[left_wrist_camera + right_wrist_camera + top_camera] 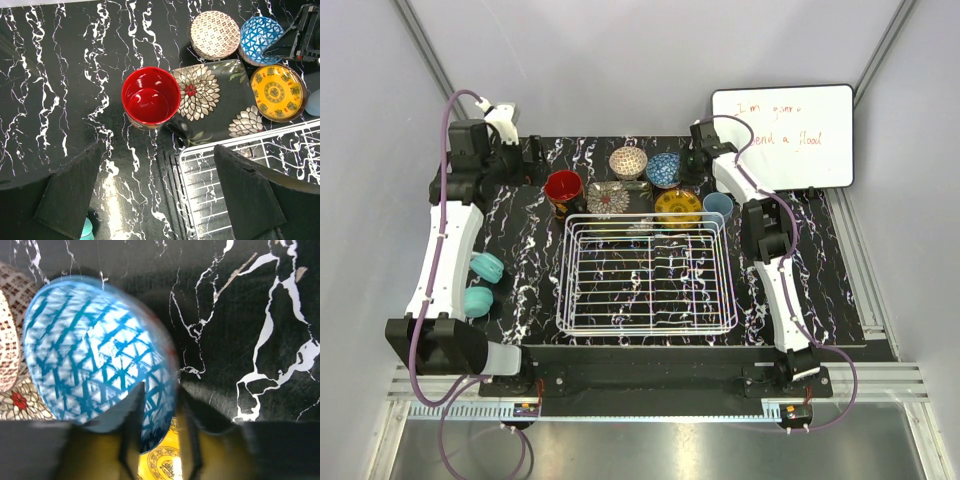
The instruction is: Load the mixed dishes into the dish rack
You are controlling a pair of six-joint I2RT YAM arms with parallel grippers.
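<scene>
**Right claw at bowl rim, grip unconfirmed**

Right claw (162, 400): fingers straddle the rim of the blue bowl (95, 350), one inside, one outside; blur hides whether they are clamped. Bowl sits on the surface (50, 75) beyond the dish rack (645, 328), just beside the yellow plate (162, 460). Left claw (157, 155): spread wide above the red mug (150, 95). Risk: a thin rim pinch could slip, dropping the bowl onto the plate

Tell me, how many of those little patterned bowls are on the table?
2. The beige-brown bowl sits at the far side of the table, behind the floral saucer; the blue bowl is just right of it, behind the yellow plate. None appears hidden.
</scene>
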